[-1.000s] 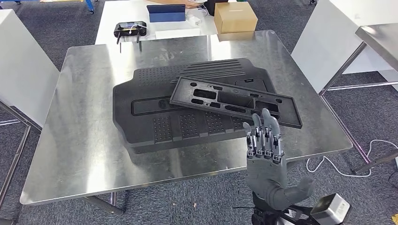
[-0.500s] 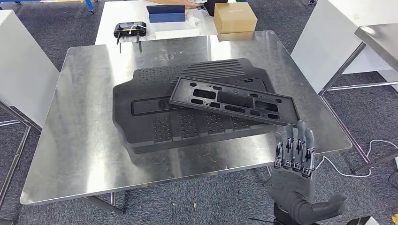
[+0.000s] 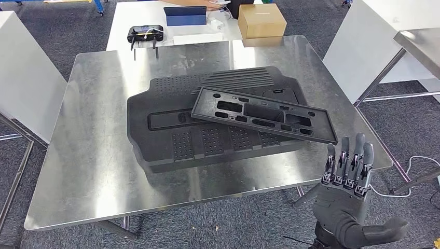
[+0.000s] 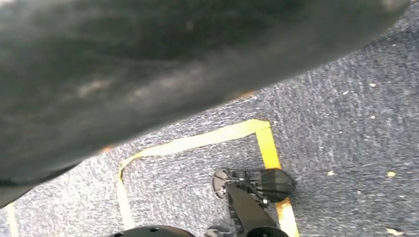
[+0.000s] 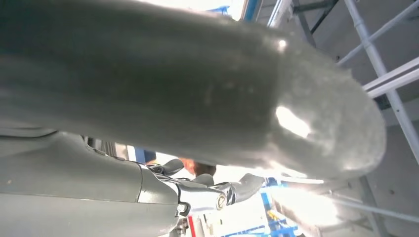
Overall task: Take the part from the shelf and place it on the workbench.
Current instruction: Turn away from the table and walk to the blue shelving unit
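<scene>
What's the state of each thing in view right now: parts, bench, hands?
Narrow black part: released, lying tilted on the large black part, one end overhanging it.
Large black part: flat on the workbench.
Workbench: carries both parts.
Right hand: holds nothing, fingers straight and apart, off the bench's near edge.
Cardboard box: closed, on the far table.

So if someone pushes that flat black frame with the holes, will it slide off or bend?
The black frame looks like rigid moulded plastic, so it would probably keep its shape. It lies tilted across the ribbed black panel, so a push could make it slide or rock. With so many cut-outs, it is likely light for its size.
</scene>
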`<control>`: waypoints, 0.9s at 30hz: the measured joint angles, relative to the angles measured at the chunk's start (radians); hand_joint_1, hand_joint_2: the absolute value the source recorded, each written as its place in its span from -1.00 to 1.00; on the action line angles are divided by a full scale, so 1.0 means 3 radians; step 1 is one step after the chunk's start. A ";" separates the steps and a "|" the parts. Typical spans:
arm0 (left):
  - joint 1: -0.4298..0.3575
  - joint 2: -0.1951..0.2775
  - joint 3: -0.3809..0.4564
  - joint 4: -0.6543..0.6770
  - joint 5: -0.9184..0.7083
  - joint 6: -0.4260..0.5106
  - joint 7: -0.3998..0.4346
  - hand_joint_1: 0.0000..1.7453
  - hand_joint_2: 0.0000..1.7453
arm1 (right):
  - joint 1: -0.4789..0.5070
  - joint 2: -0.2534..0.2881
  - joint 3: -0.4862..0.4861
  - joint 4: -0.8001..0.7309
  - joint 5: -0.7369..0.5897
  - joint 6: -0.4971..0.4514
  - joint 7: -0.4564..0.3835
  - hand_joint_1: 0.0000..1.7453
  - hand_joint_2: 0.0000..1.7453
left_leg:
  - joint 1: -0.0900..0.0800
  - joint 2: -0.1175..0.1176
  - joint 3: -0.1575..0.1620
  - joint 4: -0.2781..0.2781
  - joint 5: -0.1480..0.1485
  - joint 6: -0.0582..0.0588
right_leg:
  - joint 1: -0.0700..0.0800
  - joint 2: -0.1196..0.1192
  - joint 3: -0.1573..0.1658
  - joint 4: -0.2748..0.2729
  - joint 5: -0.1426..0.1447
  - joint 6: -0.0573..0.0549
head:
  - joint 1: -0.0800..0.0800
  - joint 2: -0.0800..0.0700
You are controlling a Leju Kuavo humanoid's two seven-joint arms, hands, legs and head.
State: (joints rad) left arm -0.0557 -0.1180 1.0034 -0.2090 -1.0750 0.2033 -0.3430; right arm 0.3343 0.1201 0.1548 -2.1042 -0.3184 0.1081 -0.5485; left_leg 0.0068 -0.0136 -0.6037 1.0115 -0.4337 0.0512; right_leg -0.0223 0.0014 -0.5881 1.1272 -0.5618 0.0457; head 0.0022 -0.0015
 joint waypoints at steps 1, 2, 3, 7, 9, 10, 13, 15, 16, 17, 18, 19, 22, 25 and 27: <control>-0.0001 -0.0001 0.0003 0.0000 0.0000 0.0001 -0.0007 -1.00 -1.00 | 0.0004 0.0002 -0.0013 0.0000 0.0012 -0.0017 0.0000 -1.00 -1.00 | 0.0001 0.0002 0.0001 0.0000 -0.0003 0.0003 | -0.0002 0.0000 -0.0136 0.0240 -0.0087 -0.0011 | 0.0002 0.0000; -0.0001 -0.0002 0.0005 0.0000 0.0000 0.0004 -0.0015 -1.00 -1.00 | 0.0008 0.0003 -0.0025 0.0000 0.0023 -0.0032 0.0000 -1.00 -1.00 | 0.0002 0.0003 0.0002 0.0001 -0.0006 0.0002 | -0.0006 0.0000 -0.0248 0.0418 -0.0135 -0.0007 | 0.0001 0.0000; -0.0001 -0.0003 0.0006 0.0000 -0.0001 0.0007 -0.0023 -1.00 -1.00 | 0.0012 0.0004 -0.0037 0.0000 0.0031 -0.0042 0.0000 -1.00 -1.00 | 0.0005 0.0003 0.0004 0.0001 -0.0010 -0.0002 | -0.0011 0.0000 -0.0305 0.0483 -0.0129 0.0013 | 0.0002 0.0000; 0.0000 -0.0009 0.0011 -0.0001 -0.0004 0.0017 -0.0039 -1.00 -1.00 | 0.0015 0.0008 -0.0066 0.0000 0.0048 -0.0051 0.0000 -1.00 -1.00 | 0.0016 -0.0005 0.0037 0.0007 -0.0034 -0.0060 | -0.0038 -0.0013 0.0008 -0.0258 0.0219 0.0125 | 0.0005 0.0000; 0.0000 -0.0007 0.0013 -0.0003 -0.0004 0.0019 -0.0042 -1.00 -1.00 | 0.0018 0.0011 -0.0070 -0.0002 0.0053 -0.0051 0.0002 -1.00 -1.00 | 0.0007 -0.0005 0.0053 0.0010 -0.0049 -0.0115 | -0.0028 -0.0017 0.0104 -0.0452 0.0315 0.0085 | 0.0000 0.0000; 0.0000 -0.0006 0.0013 -0.0003 -0.0004 0.0020 -0.0043 -1.00 -1.00 | 0.0021 0.0012 -0.0071 -0.0002 0.0053 -0.0051 0.0002 -1.00 -1.00 | 0.0007 -0.0003 0.0060 0.0007 -0.0051 -0.0140 | -0.0014 -0.0013 0.0106 -0.0448 0.0333 0.0050 | -0.0003 0.0000; 0.0000 -0.0005 0.0014 -0.0004 -0.0004 0.0021 -0.0043 -1.00 -1.00 | 0.0029 0.0020 -0.0075 -0.0005 0.0053 -0.0051 0.0002 -1.00 -1.00 | 0.0033 0.0015 0.0034 0.0082 -0.0112 -0.0194 | -0.0027 -0.0009 0.0120 -0.0453 0.0364 -0.0025 | -0.0013 0.0000; 0.0000 -0.0005 0.0015 -0.0003 -0.0004 0.0022 -0.0043 -1.00 -1.00 | 0.0031 0.0028 -0.0079 -0.0006 0.0053 -0.0051 0.0002 -1.00 -1.00 | 0.0041 0.0026 -0.0113 0.0421 -0.0316 -0.0213 | -0.0033 -0.0012 0.0128 -0.0457 0.0368 -0.0058 | -0.0026 0.0000; 0.0001 -0.0006 0.0015 -0.0003 -0.0004 0.0022 -0.0043 -1.00 -1.00 | 0.0031 0.0030 -0.0080 -0.0006 0.0053 -0.0051 0.0002 -1.00 -1.00 | 0.0042 0.0029 -0.0220 0.0657 -0.0431 -0.0220 | -0.0027 -0.0013 0.0129 -0.0456 0.0366 -0.0068 | -0.0030 0.0000; 0.0002 -0.0006 0.0015 -0.0003 -0.0005 0.0022 -0.0043 -1.00 -1.00 | 0.0032 0.0031 -0.0082 -0.0006 0.0053 -0.0051 0.0002 -1.00 -1.00 | 0.0043 0.0029 -0.0316 0.0863 -0.0509 -0.0227 | -0.0022 -0.0013 0.0131 -0.0456 0.0364 -0.0074 | -0.0030 0.0000; 0.0003 -0.0007 0.0015 -0.0003 -0.0005 0.0022 -0.0043 -1.00 -1.00 | 0.0032 0.0031 -0.0083 -0.0006 0.0053 -0.0051 0.0002 -1.00 -1.00 | 0.0044 0.0029 -0.0369 0.0971 -0.0525 -0.0230 | -0.0018 -0.0012 0.0134 -0.0455 0.0362 -0.0076 | -0.0031 0.0000; 0.0003 -0.0006 0.0015 -0.0003 -0.0005 0.0022 -0.0043 -1.00 -1.00 | 0.0033 0.0031 -0.0085 -0.0006 0.0054 -0.0051 0.0002 -1.00 -1.00 | 0.0045 0.0030 -0.0362 0.0957 -0.0481 -0.0231 | -0.0017 -0.0009 0.0139 -0.0454 0.0360 -0.0078 | -0.0031 0.0000; 0.0002 -0.0003 0.0016 -0.0003 -0.0005 0.0025 -0.0042 -1.00 -1.00 | 0.0034 0.0031 -0.0090 -0.0006 0.0054 -0.0055 0.0007 -1.00 -1.00 | 0.0052 0.0030 -0.0058 0.0357 -0.0176 -0.0224 | -0.0015 0.0000 0.0166 -0.0444 0.0338 -0.0060 | -0.0034 0.0000; -0.0001 -0.0008 0.0015 -0.0001 -0.0011 0.0026 -0.0036 -1.00 -1.00 | 0.0038 0.0032 -0.0093 -0.0006 0.0054 -0.0062 0.0017 -1.00 -1.00 | 0.0033 0.0014 0.0071 0.0073 -0.0111 -0.0183 | 0.0007 0.0002 0.0162 -0.0443 0.0327 -0.0011 | -0.0028 0.0000; -0.0001 -0.0011 0.0015 -0.0001 -0.0014 0.0027 -0.0033 -1.00 -1.00 | 0.0043 0.0034 -0.0094 -0.0006 0.0055 -0.0064 0.0017 -1.00 -1.00 | 0.0025 0.0012 0.0058 0.0065 -0.0094 -0.0132 | -0.0002 0.0002 0.0152 -0.0448 0.0329 0.0018 | -0.0024 0.0000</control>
State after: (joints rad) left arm -0.0560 -0.1212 1.0079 -0.2094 -1.0792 0.2113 -0.3530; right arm 0.3474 0.1304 0.1266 -2.1061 -0.3020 0.0890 -0.5432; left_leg 0.0142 -0.0098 -0.5863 1.0309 -0.4619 0.0117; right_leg -0.0229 0.0020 -0.5426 0.9927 -0.4632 0.0510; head -0.0050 -0.0015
